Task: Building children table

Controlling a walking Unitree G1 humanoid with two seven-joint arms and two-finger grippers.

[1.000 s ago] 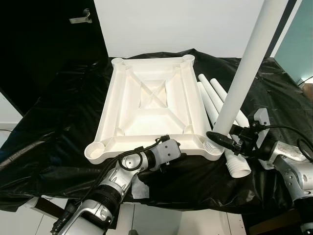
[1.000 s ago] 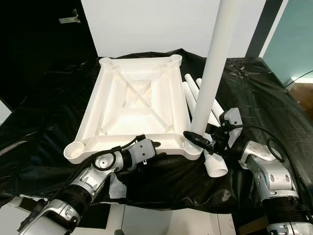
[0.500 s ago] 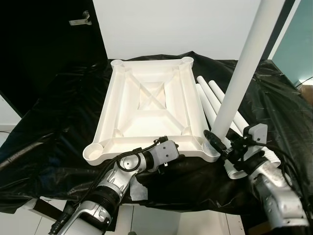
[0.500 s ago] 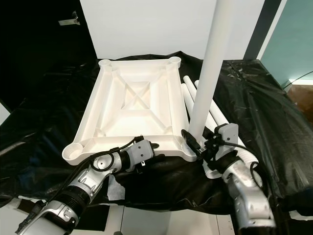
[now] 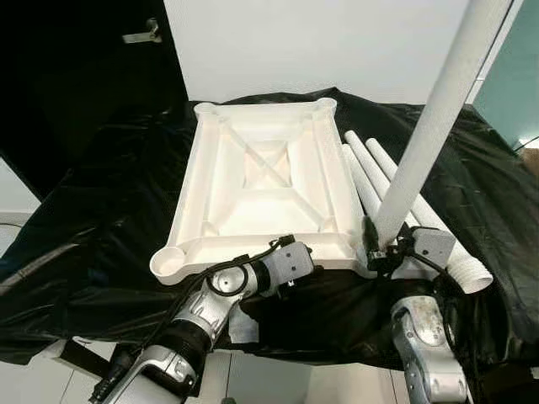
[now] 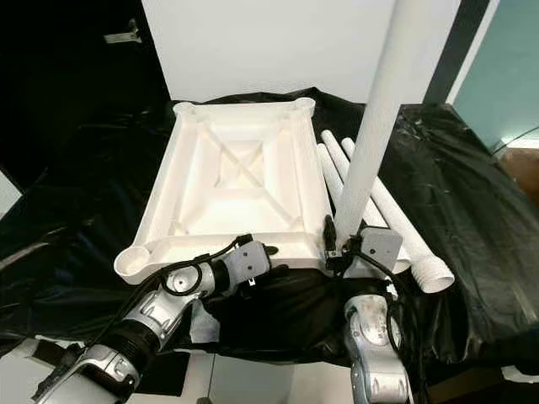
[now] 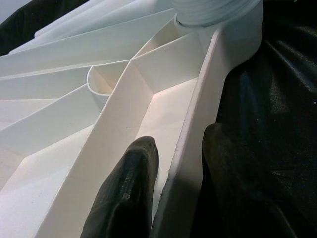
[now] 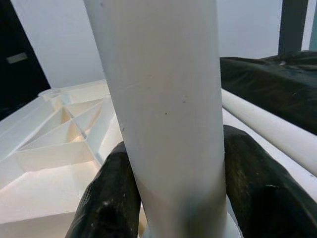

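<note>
A white plastic tabletop [image 5: 265, 181] lies upside down on black sheeting, ribs up, with round sockets at its corners. A long white leg [image 5: 438, 118] stands upright in the near right socket. My right gripper [image 5: 376, 244] is shut on the leg's base, one black finger on each side [image 8: 106, 198]. My left gripper [image 7: 173, 188] is shut on the tabletop's near rim [image 7: 198, 134], one finger inside the wall and one outside. The left wrist [image 5: 282, 265] sits at the near edge's middle.
Loose white legs [image 5: 375, 172] lie side by side on the black sheet right of the tabletop, one with a ribbed threaded end [image 5: 472, 273]. A white wall [image 5: 320, 42] rises behind. The near left socket [image 5: 168, 263] stands open.
My right arm has swung round from the right to in front of the leg, still holding its base. The leg stands about as upright as before. The left gripper has stayed on the rim.
</note>
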